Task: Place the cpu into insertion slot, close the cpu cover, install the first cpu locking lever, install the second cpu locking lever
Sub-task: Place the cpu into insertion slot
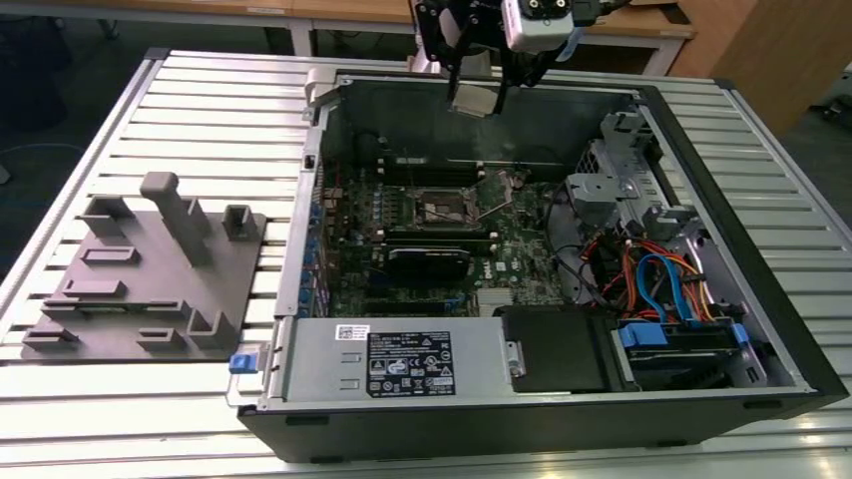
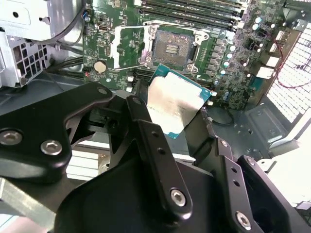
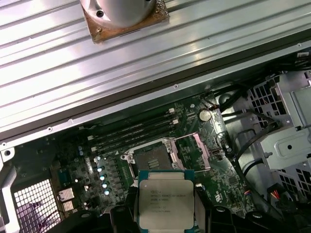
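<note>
Gripping the chip (image 2: 175, 104) by two opposite edges, my gripper (image 2: 175, 115) is clamped on it, with one black finger (image 2: 146, 127) on each side and the dull silver top facing the second wrist view. In the exterior view I hang over the far wall of the open computer case (image 1: 761, 249), with the chip just under my fingertips and high above the green board (image 1: 522, 251). The socket (image 2: 171, 48) lies bare on that board, well apart from the chip, its dark centre uncovered. Its thin metal cover (image 2: 127, 44) is swung open and sits just beside the socket, the square window showing the board through it. In the first wrist view the long black memory slots (image 3: 131, 133) run beside the socket. The case rests on a slatted metal table (image 1: 200, 90). On that table, toward the exterior view's left and apart from the case, sits a grey plastic holder (image 1: 147, 274) with upright posts.
</note>
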`<move>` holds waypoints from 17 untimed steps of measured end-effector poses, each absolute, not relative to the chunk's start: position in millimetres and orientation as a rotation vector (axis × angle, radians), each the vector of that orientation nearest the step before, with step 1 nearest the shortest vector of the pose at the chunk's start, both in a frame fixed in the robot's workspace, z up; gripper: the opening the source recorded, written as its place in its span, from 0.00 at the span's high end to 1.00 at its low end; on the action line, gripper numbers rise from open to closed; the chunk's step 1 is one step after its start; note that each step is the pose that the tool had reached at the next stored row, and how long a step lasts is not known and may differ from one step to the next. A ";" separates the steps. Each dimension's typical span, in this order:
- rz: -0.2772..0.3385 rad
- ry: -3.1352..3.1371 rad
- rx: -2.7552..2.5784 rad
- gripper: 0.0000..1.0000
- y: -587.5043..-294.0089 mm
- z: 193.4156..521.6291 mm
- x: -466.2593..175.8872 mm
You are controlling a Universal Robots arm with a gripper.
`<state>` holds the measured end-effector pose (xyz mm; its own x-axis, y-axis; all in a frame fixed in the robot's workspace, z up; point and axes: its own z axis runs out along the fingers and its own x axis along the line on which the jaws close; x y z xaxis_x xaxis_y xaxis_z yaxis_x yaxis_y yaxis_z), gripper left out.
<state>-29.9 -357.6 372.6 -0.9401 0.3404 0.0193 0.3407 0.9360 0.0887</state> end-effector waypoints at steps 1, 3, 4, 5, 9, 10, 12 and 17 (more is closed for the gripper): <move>-0.142 -3.087 -0.543 0.46 -357.6 372.7 -29.9; -0.142 -3.087 -0.543 0.46 -357.6 372.6 -29.9; -0.142 -3.087 -0.543 0.46 -357.6 372.7 -29.9; -0.142 -3.087 -0.543 0.46 -357.6 372.7 -29.9; -0.142 -3.087 -0.543 0.46 -357.6 372.7 -29.9; -0.142 -3.087 -0.543 0.46 -357.6 372.7 -29.9; -0.142 -3.087 -0.545 0.46 -357.6 372.7 -29.9; -0.143 -3.079 -0.597 0.46 -357.7 372.6 -29.9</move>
